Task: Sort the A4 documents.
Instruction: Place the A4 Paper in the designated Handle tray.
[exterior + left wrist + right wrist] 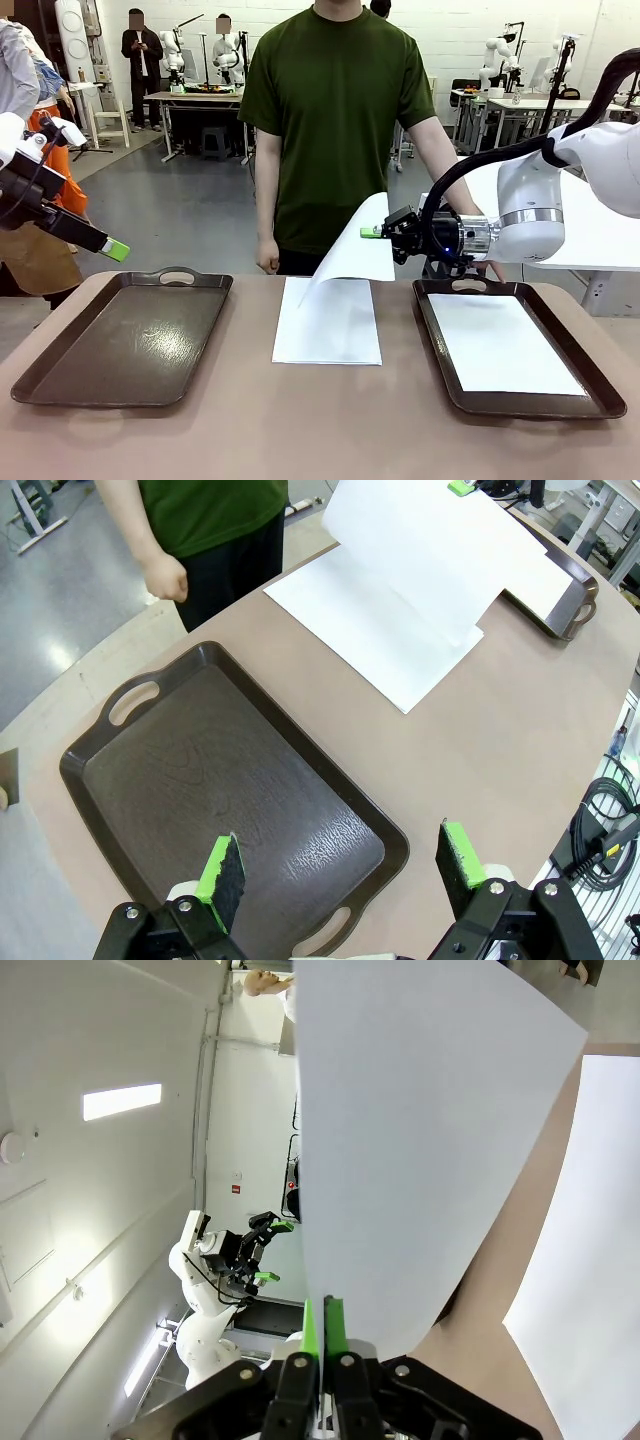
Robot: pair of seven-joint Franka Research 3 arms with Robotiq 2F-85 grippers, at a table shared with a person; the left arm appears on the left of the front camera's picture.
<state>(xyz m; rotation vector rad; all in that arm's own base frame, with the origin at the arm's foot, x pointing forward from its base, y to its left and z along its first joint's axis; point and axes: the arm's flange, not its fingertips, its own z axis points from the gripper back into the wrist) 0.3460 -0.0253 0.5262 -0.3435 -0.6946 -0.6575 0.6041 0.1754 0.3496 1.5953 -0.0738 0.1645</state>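
My right gripper (pixel 372 232) is shut on the edge of one white A4 sheet (pixel 355 245), which it holds lifted and curling above the pile of A4 documents (pixel 328 320) at the table's middle. In the right wrist view that sheet (pixel 420 1140) rises from the shut fingers of my right gripper (pixel 323 1325). Another sheet (pixel 500 345) lies flat in the dark right tray (pixel 604 400). My left gripper (pixel 115 250) hovers open above the left tray (pixel 125 335), which holds nothing. The left wrist view looks down between the spread fingers of my left gripper (pixel 342 870) at this tray (pixel 230 790).
A person in a green shirt stands at the far side, one hand (pixel 267 262) hanging by the table edge, the other (pixel 490 268) near the right tray's far handle. Bare tabletop (pixel 300 420) runs along the front edge.
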